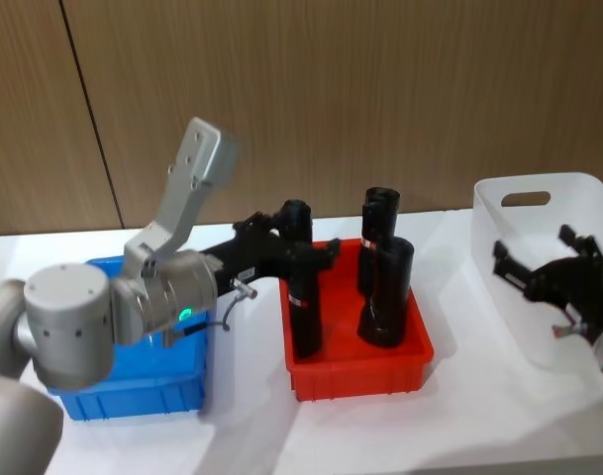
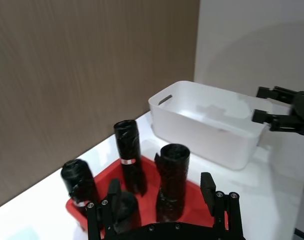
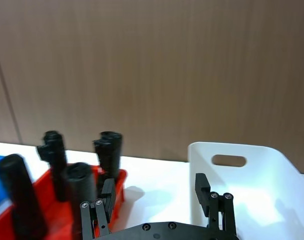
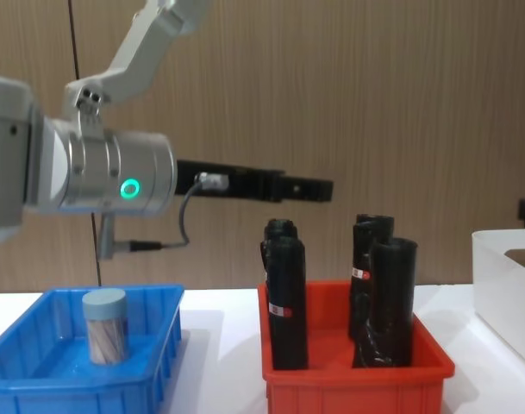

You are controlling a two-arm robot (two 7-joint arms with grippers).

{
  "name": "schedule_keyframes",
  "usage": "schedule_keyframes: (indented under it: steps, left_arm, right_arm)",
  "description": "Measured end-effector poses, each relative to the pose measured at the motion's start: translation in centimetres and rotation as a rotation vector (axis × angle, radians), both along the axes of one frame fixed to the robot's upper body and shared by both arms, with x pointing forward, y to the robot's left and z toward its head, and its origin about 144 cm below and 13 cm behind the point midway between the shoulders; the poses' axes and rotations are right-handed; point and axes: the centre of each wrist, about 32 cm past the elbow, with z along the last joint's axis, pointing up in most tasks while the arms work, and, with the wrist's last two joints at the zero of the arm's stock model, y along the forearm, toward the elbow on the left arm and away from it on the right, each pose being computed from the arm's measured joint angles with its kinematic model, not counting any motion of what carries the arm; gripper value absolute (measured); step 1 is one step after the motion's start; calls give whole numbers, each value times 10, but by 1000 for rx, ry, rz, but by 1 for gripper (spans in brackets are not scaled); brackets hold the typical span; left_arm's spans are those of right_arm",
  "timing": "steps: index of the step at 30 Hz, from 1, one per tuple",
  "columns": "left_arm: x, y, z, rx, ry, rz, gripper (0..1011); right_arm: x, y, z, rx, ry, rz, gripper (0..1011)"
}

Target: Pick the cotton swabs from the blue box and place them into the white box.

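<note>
Fingers (image 2: 207, 186) of the left gripper (image 2: 159, 181) spread empty above the red bin (image 4: 357, 381) while the cotton swabs jar (image 4: 104, 332) stands in the blue box (image 4: 72, 390) at left, so the pick looks pending, needing a leftward descent; the right gripper (image 2: 260, 104) hovers spread by the white box (image 2: 201, 140).

On the left, the left arm hangs over the blue box (image 1: 133, 401), and the left gripper (image 1: 299, 247) reaches right to the far left part of the red bin (image 1: 360, 376). That bin sits mid-table and holds upright black rolls (image 1: 385, 307). On the right, the right gripper (image 1: 535, 247) hovers over the white box (image 1: 509, 307), fingers spread, on the white table (image 1: 479, 426).
</note>
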Motion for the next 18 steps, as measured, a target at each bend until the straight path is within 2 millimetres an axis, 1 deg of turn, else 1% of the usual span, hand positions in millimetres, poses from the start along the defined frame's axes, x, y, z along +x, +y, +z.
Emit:
schedule_keyframes:
  steps: [3, 6, 7, 12, 18]
  left_arm:
    - [-8, -1, -8, 15, -32, 38, 1004]
    - [-15, -1, -14, 26, -57, 69, 1004]
    - [-17, -1, -16, 28, -63, 75, 1004]
    - [-29, -2, -25, 41, -103, 120, 1004]
    - [-44, -4, -37, 53, -154, 175, 1004]
  right_arm:
    - [-11, 11, -2, -3, -1, 29, 1002]
    - [-20, 19, -4, -3, -3, 51, 1001]
    - [-20, 19, -4, -3, -3, 51, 1002]
    - [-39, 36, -5, -2, -7, 93, 1001]
    - [-49, 44, -6, 2, -8, 116, 1001]
